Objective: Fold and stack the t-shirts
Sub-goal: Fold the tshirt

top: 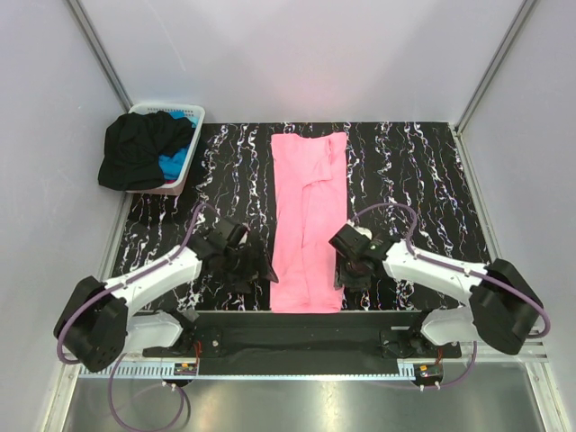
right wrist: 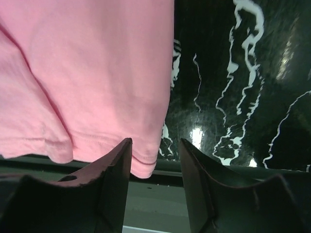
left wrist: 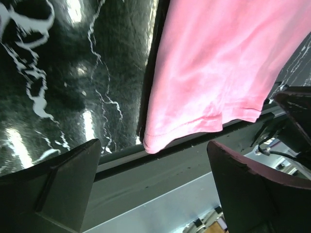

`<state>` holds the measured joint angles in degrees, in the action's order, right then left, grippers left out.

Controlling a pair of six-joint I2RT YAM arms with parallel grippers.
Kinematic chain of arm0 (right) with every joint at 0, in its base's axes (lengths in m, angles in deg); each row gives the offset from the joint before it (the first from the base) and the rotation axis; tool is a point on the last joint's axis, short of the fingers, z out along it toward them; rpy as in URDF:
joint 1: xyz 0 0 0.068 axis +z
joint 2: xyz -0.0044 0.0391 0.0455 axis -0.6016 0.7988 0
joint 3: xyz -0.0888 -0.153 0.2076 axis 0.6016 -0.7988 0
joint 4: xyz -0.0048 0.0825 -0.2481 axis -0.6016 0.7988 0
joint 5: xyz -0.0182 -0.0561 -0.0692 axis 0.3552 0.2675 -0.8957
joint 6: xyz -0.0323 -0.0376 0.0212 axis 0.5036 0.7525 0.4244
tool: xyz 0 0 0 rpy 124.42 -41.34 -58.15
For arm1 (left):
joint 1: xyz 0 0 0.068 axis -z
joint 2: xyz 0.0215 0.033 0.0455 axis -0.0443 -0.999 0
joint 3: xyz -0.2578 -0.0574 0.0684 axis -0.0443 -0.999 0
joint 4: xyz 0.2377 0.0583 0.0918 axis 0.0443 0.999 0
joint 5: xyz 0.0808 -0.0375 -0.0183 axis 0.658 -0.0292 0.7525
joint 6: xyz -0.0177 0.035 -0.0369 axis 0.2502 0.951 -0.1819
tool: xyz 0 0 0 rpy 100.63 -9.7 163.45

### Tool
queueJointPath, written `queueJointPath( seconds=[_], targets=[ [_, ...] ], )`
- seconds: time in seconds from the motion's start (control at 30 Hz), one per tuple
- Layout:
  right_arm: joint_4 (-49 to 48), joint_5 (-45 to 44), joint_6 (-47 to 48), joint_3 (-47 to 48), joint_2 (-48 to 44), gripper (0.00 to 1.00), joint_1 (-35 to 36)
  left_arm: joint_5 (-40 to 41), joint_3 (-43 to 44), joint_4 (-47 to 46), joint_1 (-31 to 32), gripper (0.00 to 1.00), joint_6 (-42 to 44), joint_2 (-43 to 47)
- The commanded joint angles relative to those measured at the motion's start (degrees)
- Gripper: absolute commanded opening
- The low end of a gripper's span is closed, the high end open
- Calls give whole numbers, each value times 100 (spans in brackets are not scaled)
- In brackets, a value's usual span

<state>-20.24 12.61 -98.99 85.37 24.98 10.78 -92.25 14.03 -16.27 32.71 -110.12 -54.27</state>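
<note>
The left gripper [top: 245, 268] stands at its widest, just beside the pink t-shirt's [top: 309, 220] left edge near the front of the table [top: 423, 180]. In its wrist view the two fingers [left wrist: 58, 187] frame a broad gap with nothing in it. The shirt's near-left hem corner [left wrist: 156, 144] lies flat on the table beyond the tips, clear of both pads.

The right gripper [top: 349, 270] sits at the shirt's opposite, right edge, level with the left one. Its jaws are about half apart. In its wrist view the fingers [right wrist: 114, 179] stand on either side of the near-right hem corner [right wrist: 145, 167], which shows in the gap, lying loose and flat. Neither pad pinches it, though the left finger may be brushing the cloth; the view is too close to be sure.

The pink t-shirt lies in the middle of the black marbled table, folded lengthwise into a narrow strip. It runs from near the far edge to the front edge, where its hem just overhangs.

The white slotted basket [top: 167, 107] stands at the far-left corner. A black t-shirt [top: 137, 148] is heaped in it and spills over its left rim. A blue t-shirt [top: 176, 162] is bunched beneath it, showing along the basket's right side.
</note>
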Motion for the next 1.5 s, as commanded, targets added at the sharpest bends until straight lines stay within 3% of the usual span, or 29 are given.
queueJointPath(
  seconds=[0.0, 0.27, 0.67, 0.97, 1.1, 1.47],
  targets=[
    [-437, 332, -425, -348, -546, 52, 84, -237, -172, -483, 210, 97, -592, 379],
    [-613, 737, -795, -823, -1373, 53, 198, 17, -472, -632, 904, 96, -1348, 433],
    [-806, 640, -892, -1210, -1110, 53, 347, 405, -533, -1387, 1292, 93, -1849, -472],
    [-946, 719, -1041, -1658, -1364, 52, 365, 510, -463, -1713, 1485, 82, -1981, -991],
    [-1061, 737, -1129, -1851, -1540, 52, 356, 571, -472, -1626, 1547, 82, -2086, -895],
    [-1394, 675, -1077, -1852, -1215, 52, 356, 1450, -331, -175, 1670, 85, -2332, -420]
  ],
)
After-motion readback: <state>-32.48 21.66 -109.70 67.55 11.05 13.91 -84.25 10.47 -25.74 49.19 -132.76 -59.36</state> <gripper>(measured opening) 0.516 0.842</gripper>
